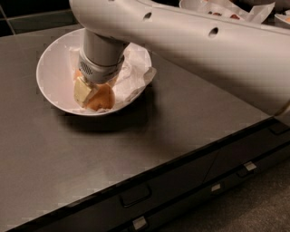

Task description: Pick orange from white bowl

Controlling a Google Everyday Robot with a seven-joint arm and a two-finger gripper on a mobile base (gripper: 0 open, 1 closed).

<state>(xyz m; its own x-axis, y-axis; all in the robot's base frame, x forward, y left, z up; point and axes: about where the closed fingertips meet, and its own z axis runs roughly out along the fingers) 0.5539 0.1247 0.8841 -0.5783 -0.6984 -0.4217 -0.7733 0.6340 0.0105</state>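
The white bowl sits at the far left of the dark table, lined with crumpled white paper. My gripper reaches down at a slant into the bowl, and its grey wrist hides most of the inside. An orange shows just below the wrist at the near side of the bowl, right against the gripper. A small sliver of orange colour shows behind the wrist on the left; I cannot tell if it is a second fruit.
My white arm crosses from the upper right over the table. A second white bowl with red berries stands at the back right. The table's front edge has drawers with handles below it.
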